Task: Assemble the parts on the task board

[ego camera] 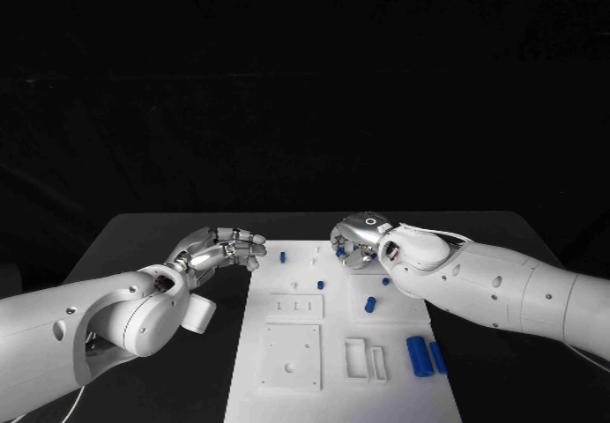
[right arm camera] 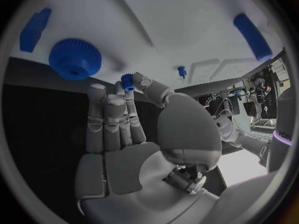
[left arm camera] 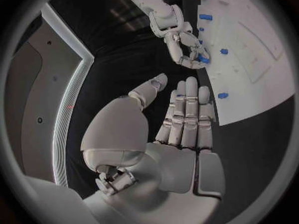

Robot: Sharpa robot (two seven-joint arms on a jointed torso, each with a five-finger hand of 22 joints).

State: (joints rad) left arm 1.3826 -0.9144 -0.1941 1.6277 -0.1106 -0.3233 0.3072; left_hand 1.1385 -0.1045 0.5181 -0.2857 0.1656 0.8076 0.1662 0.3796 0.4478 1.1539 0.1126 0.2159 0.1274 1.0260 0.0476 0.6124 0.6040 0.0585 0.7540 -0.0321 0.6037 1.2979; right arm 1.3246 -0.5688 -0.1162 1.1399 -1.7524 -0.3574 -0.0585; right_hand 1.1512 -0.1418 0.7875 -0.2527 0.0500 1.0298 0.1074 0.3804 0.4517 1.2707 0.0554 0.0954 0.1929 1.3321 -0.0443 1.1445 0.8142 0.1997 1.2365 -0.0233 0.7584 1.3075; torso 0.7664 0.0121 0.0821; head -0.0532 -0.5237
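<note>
right hand [right arm camera: 127, 134] pinches a small blue gear [right arm camera: 127, 80] between thumb and fingertips at the far edge of the white task board [ego camera: 333, 388], beside a larger blue gear [right arm camera: 75, 58] on the board. left hand [ego camera: 219, 249] hovers just off the board's far left corner, fingers straight and holding nothing. two blue cylinders [ego camera: 425, 356] lie loose near the right edge, so most assembly seems left.

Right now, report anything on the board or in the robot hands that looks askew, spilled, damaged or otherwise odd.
Nothing stands out. The task board lies flat and looks undamaged, with blue parts scattered on it, as expected mid-assembly. The right robot hand pinches a small blue gear at its fingertips; the left robot hand holds nothing, beside the board.
</note>
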